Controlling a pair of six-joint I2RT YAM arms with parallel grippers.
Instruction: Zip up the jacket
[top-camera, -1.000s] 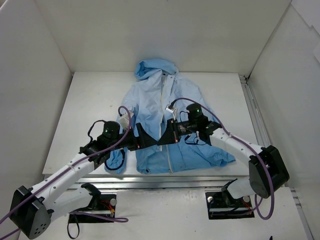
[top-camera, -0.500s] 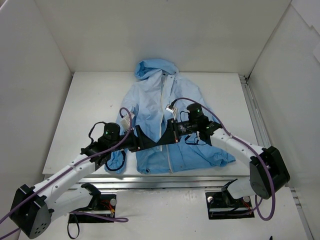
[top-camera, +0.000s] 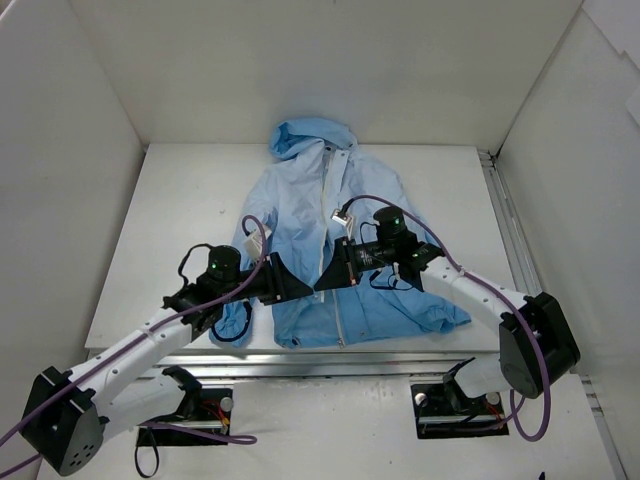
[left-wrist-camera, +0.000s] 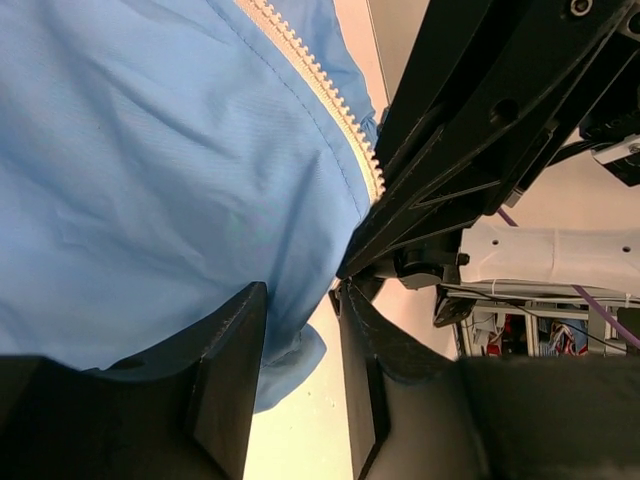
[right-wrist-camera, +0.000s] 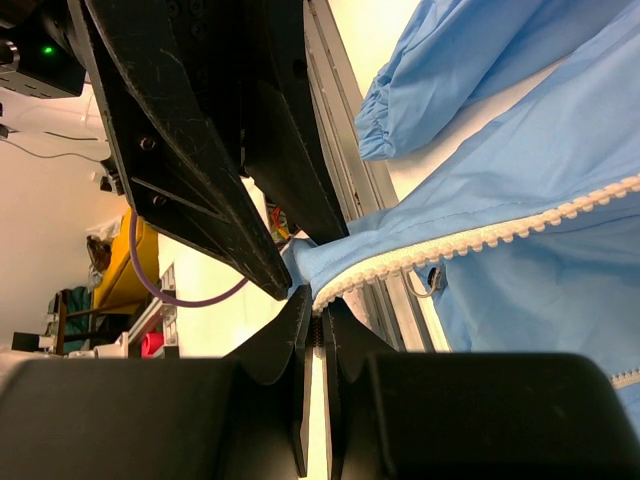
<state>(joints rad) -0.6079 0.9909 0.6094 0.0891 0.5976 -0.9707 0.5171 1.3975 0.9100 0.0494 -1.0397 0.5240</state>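
Black plastic fingers of the right gripper are pressed almost together, pinching the lower end of the white toothed zipper strip on the light-blue thin hooded jacket. In the right wrist view this pinch sits at centre frame, and the other arm's dark finger wedges fill the upper left.

The left gripper stands slightly spread. In the left wrist view its two fingers rise from the bottom edge with a gap between them. A loose fold of the jacket hangs into that gap, and pale table shows through below the fold. The right gripper's black body fills the upper right of that view, its tip just beside the zipper teeth.

From above, both grippers meet tip to tip at the middle of the picture, over the front opening in the jacket's lower half. The jacket lies flat on the white table, with its hood toward the far wall. Its hem is near the table's near edge, where a metal rail runs. Table surface shows to the left and right of the sleeves. White walls close in the left, far and right sides of the table.
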